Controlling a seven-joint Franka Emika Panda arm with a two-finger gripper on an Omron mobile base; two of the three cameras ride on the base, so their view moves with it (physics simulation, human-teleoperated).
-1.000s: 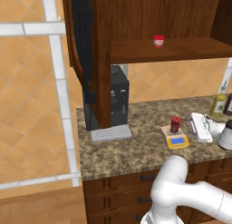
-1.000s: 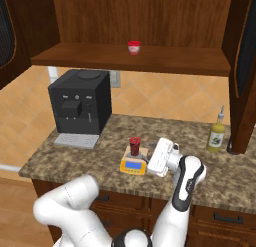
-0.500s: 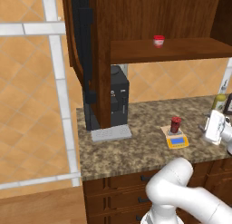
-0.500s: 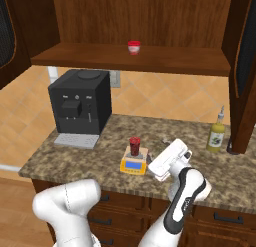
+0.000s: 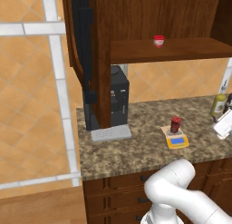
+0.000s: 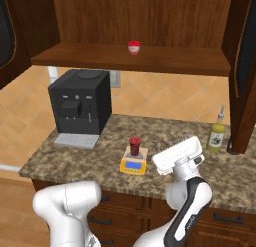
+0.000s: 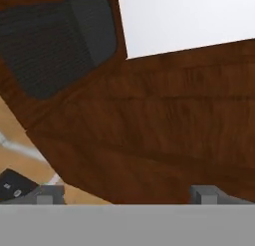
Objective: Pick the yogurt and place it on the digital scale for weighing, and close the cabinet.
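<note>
The dark red yogurt [image 6: 134,145] [image 5: 175,124] stands upright on the small yellow-orange digital scale [image 6: 132,163] [image 5: 176,140] on the granite counter. My white hand [image 6: 179,155] [image 5: 224,126] hovers to the right of the scale, apart from the yogurt. In the hand view my gripper [image 7: 127,194] is open, its two tips far apart with nothing between them, facing a brown cabinet door [image 7: 149,130] with a dark arched panel. The wall cabinet stands open: its right door [image 6: 245,66] and left door [image 5: 88,60] swing outward.
A short red-and-white cup [image 6: 133,47] [image 5: 158,41] sits on the cabinet shelf. A black coffee machine [image 6: 80,108] [image 5: 118,98] stands at the counter's left. A yellow-green bottle [image 6: 216,136] [image 5: 218,105] stands by the right door. Drawers run below the counter edge.
My hand has drawn away from the scale to the right and tilted upward. The yogurt stays on the scale.
</note>
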